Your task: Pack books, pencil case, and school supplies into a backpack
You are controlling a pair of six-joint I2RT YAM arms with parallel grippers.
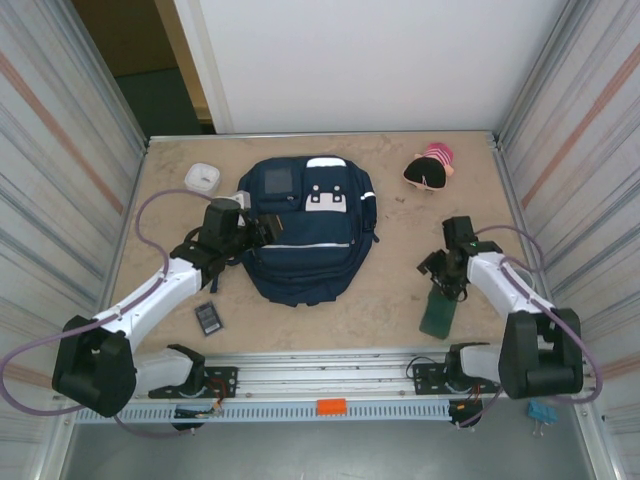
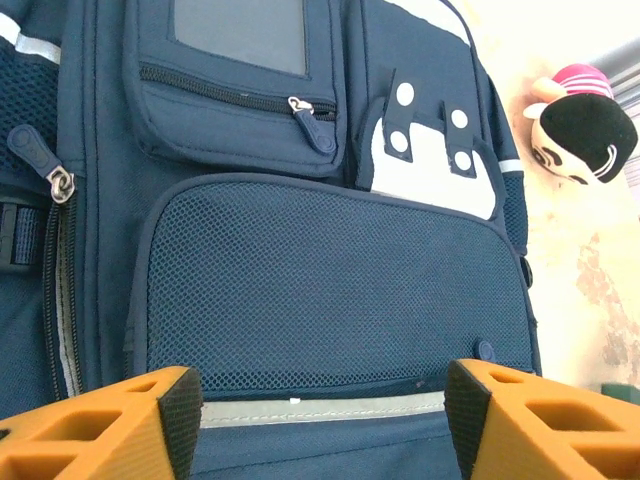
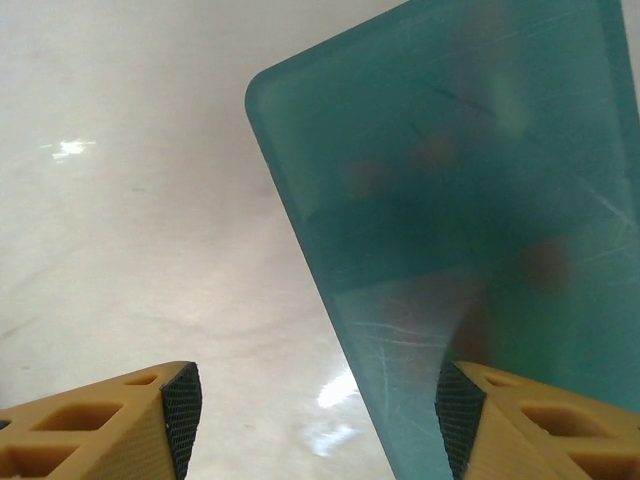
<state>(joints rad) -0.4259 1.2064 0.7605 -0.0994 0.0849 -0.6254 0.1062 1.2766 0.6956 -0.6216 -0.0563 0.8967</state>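
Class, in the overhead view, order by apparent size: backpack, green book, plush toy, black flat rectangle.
1. backpack, clearly largest.
2. green book and plush toy: look alike, not ranked.
3. black flat rectangle, smallest.

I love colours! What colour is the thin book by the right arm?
The thin flat book is dark teal-green, best seen in the right wrist view.
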